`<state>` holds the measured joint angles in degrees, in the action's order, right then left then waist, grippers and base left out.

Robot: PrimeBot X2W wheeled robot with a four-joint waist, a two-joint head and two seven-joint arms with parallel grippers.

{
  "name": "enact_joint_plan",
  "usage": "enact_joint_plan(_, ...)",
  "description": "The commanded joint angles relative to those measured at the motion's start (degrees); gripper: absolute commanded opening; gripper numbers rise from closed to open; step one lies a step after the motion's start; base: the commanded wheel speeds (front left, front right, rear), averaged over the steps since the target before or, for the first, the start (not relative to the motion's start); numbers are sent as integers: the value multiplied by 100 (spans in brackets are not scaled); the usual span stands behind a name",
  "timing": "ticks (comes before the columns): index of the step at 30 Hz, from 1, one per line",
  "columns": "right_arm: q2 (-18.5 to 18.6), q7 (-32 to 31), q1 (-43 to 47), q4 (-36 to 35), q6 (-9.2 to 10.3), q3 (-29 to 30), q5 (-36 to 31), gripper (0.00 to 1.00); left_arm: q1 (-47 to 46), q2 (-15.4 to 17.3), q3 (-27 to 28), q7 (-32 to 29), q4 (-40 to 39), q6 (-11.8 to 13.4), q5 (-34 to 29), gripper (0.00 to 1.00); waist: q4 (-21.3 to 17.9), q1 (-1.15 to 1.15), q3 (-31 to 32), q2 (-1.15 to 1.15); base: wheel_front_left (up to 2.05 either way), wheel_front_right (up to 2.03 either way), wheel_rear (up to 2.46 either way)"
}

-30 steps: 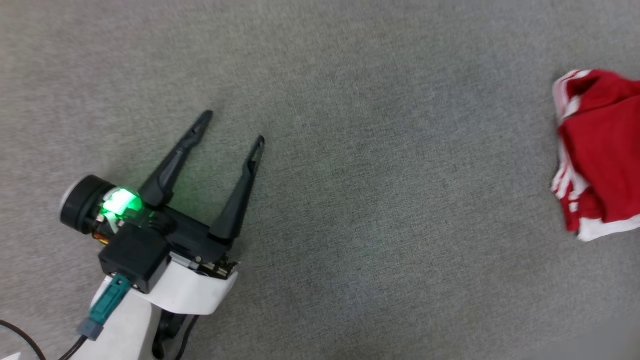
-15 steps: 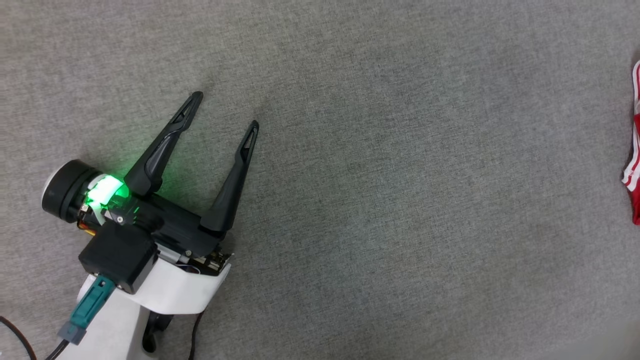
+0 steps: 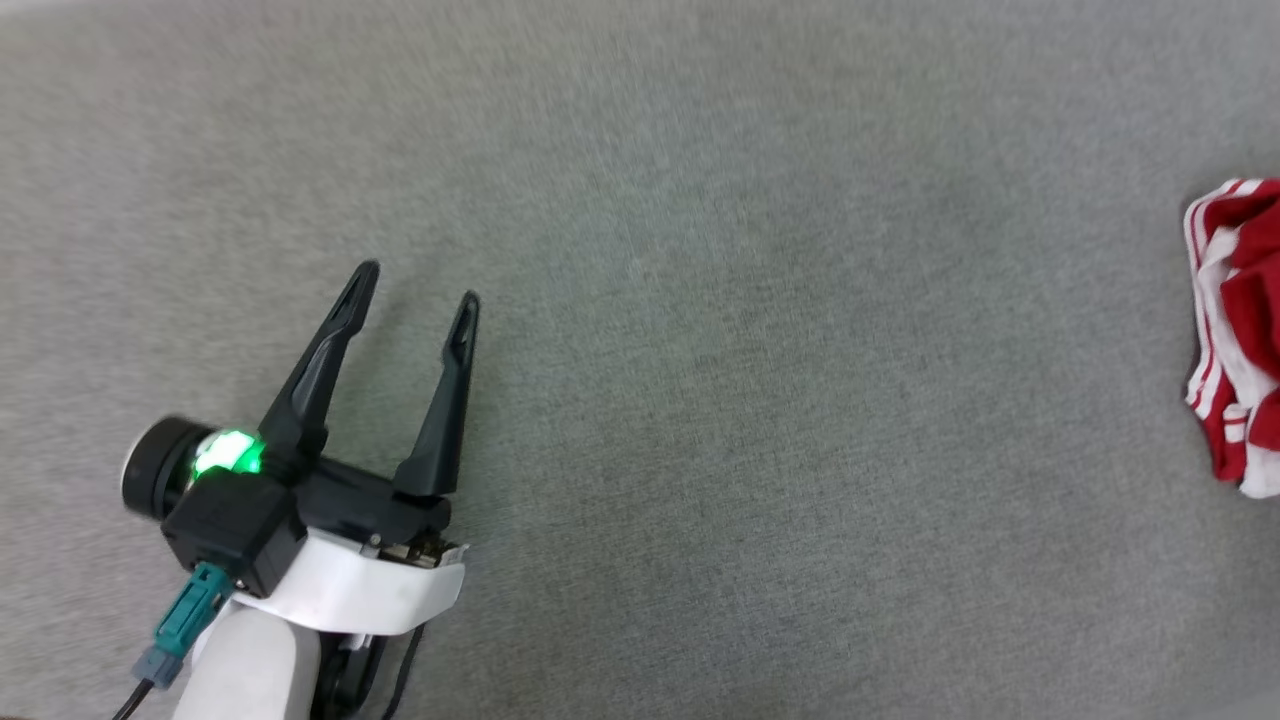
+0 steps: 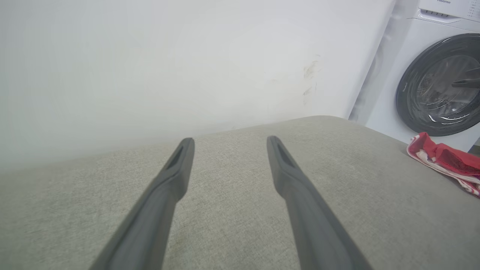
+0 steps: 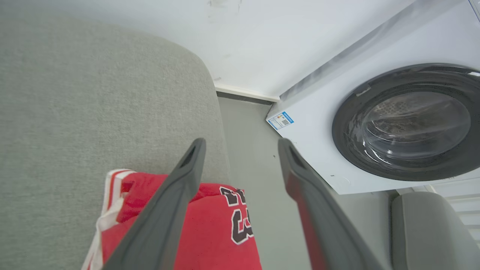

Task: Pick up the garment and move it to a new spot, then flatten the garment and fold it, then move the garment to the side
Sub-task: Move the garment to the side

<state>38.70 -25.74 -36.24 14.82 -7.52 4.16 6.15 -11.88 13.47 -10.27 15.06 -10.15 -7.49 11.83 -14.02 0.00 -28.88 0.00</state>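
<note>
- I am looking down from the head camera at a wide grey cushion, plain woven fabric from edge to edge.
- The left gripper sits near the cushion's lower left in this view. Its two long dark fingers are spread in a V with nothing between them, and they point up the view. A green light glows at its wrist.
- The garment lies bunched at the cushion's right edge, well apart from the left gripper. It is red fabric with white and red-white striped trim showing.
- In the left wrist view, the left gripper hangs low over bare cushion, its fingers spread. A white wall rises beyond the far edge.
- In the same view, the garment is a low red heap at the cushion's right edge. A white washing machine with a dark round door stands behind it.
- In the right wrist view, the right gripper is above the garment, fingers spread wide and gripping nothing.
- The garment rests right at the cushion's edge, short of its rounded corner. Black-and-white lettering faces the grey floor.
- One right finger crosses in front of the red cloth, and I cannot tell whether it touches it.
- The washing machine stands on the floor just past that edge.
</note>
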Motion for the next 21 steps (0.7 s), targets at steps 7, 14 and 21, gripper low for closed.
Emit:
enact_joint_plan(7, -1125, 730, 611, -815, 5, 151, 345, 100, 683, -422, 421, 13, 199, 6, 186, 100, 612, 0, 1495, 0, 0, 0, 0)
enact_joint_plan(14, -2236, 1554, 1479, -1555, 5, -66, 829, 100, 1141, -649, 740, 13, 463, 8, 13, 100, 943, 0, 1993, 0, 0, 0, 0)
enact_joint_plan(21, -2611, 2186, 2210, -1734, 4, -292, 1173, 100, 1365, -766, 739, 14, 672, 7, -90, 100, 1214, 0, 2270, 0, 0, 0, 0)
